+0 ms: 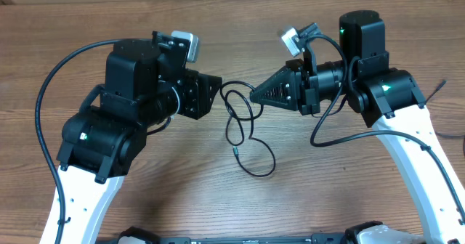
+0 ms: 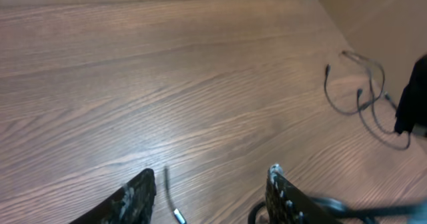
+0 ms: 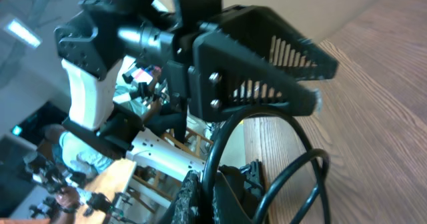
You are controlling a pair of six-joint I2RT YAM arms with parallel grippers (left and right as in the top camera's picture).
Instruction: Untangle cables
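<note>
1 wooden table (image 1: 87, 11) carries everything, and the 2 pincers face each other near its middle. The left gripper (image 2: 212, 173) stands partly open with nothing in it. The right gripper (image 1: 253, 96) looks pinched to a point on the cables (image 1: 227, 128), with a strand running between its fingers (image 3: 190, 197). The cables lie between the 2 tips and trail toward the robot. Their long axis runs from the grippers toward the near edge, and the loops cross on the way. A loose end with a silver plug (image 2: 176, 215) lies on the wood toward the near edge, clear of the left fingers. Judging from this, the left should reach down and close on that end before any pull. The 2 should then draw apart slowly and low, easing off if a crossing tightens.
</note>
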